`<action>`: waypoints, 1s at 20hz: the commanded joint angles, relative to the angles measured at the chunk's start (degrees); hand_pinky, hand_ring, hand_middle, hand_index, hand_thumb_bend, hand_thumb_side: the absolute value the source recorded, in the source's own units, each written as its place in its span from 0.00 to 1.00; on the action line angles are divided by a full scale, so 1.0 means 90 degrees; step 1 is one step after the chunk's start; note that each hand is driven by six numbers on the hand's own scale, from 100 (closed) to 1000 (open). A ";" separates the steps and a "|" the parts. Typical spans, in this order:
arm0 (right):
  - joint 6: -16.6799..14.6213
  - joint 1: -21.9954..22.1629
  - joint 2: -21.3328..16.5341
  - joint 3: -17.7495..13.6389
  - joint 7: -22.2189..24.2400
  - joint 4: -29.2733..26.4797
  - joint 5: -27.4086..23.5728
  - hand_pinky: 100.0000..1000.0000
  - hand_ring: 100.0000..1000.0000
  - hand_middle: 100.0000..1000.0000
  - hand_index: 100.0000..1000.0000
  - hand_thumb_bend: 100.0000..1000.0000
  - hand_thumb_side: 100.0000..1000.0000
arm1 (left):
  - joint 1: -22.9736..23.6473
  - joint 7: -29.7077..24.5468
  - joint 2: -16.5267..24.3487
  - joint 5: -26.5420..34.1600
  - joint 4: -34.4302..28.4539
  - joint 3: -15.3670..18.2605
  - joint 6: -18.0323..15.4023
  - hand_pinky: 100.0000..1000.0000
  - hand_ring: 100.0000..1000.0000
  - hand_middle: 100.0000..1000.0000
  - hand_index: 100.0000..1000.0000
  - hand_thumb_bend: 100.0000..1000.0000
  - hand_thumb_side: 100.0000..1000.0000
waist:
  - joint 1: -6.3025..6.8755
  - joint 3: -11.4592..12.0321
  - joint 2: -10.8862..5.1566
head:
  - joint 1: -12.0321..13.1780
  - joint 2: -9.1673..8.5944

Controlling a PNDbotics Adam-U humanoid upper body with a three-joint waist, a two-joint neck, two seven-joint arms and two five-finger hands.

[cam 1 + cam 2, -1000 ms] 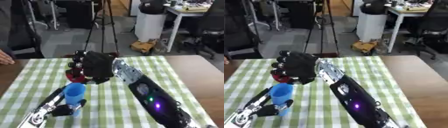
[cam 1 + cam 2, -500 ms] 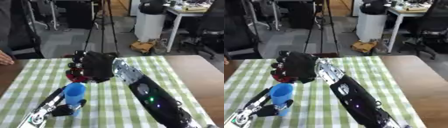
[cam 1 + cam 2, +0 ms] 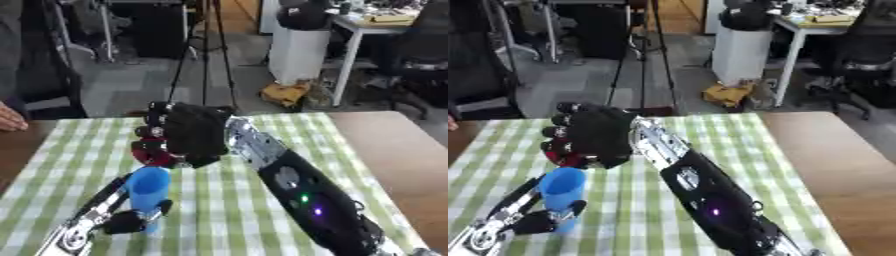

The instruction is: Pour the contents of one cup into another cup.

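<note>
Both hands curled — left hand (image 3: 131,220) low, right hand (image 3: 194,132) raised.

No legible text, label, brand or number anywhere in view.

A green checked tablecloth (image 3: 219,200) covers the wooden table (image 3: 394,150). Far behind stand a tripod (image 3: 206,60), a white bin (image 3: 297,52) and a desk (image 3: 376,25).

My work surface is a wooden table (image 3: 411,150) with bare brown wood showing at my right and far left. A green-and-white checked cloth (image 3: 223,200) covers most of it, lying flat. A blue cup (image 3: 147,192) is held in my left hand above the cloth at near left; its base is hidden.
</note>
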 commanded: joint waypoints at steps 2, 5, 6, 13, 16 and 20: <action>-0.0259 -0.0172 -0.0093 -0.0008 -0.0268 -0.0127 -0.0010 0.60 0.49 0.50 0.70 0.17 0.17 | -0.0092 0.0006 0.0057 0.0001 -0.0104 0.0055 0.0015 0.40 0.48 0.56 0.71 0.13 0.47 | 0.0019 -0.0014 -0.0098 | -0.0012 0.0045; -0.0258 -0.0176 -0.0093 -0.0006 -0.0276 -0.0123 -0.0005 0.60 0.49 0.50 0.70 0.17 0.16 | -0.0092 0.0012 0.0059 -0.0001 -0.0104 0.0060 0.0016 0.40 0.48 0.56 0.71 0.13 0.47 | 0.0018 -0.0018 -0.0101 | -0.0006 0.0042; -0.0258 -0.0176 -0.0092 -0.0006 -0.0278 -0.0123 -0.0007 0.60 0.49 0.50 0.70 0.17 0.16 | -0.0092 0.0013 0.0060 -0.0001 -0.0106 0.0062 0.0016 0.40 0.48 0.56 0.71 0.13 0.47 | 0.0018 -0.0019 -0.0102 | -0.0006 0.0041; -0.0270 -0.0176 -0.0079 0.0004 -0.0262 -0.0138 -0.0032 0.61 0.49 0.50 0.69 0.17 0.07 | -0.0085 0.0015 0.0059 0.0002 -0.0103 0.0063 0.0018 0.40 0.48 0.56 0.71 0.13 0.47 | 0.0026 -0.0028 -0.0116 | -0.0011 0.0045; -0.0270 -0.0176 -0.0078 0.0008 -0.0253 -0.0151 -0.0048 0.61 0.49 0.50 0.69 0.16 0.06 | -0.0083 0.0016 0.0061 0.0002 -0.0101 0.0062 0.0018 0.40 0.48 0.56 0.71 0.13 0.47 | 0.0029 -0.0031 -0.0117 | -0.0009 0.0045; -0.0276 -0.0189 -0.0086 0.0020 -0.0247 -0.0199 -0.0089 0.61 0.49 0.49 0.69 0.15 0.06 | -0.0082 0.0021 0.0067 -0.0006 -0.0093 0.0072 0.0021 0.40 0.48 0.56 0.71 0.13 0.47 | 0.0031 -0.0037 -0.0120 | -0.0010 0.0045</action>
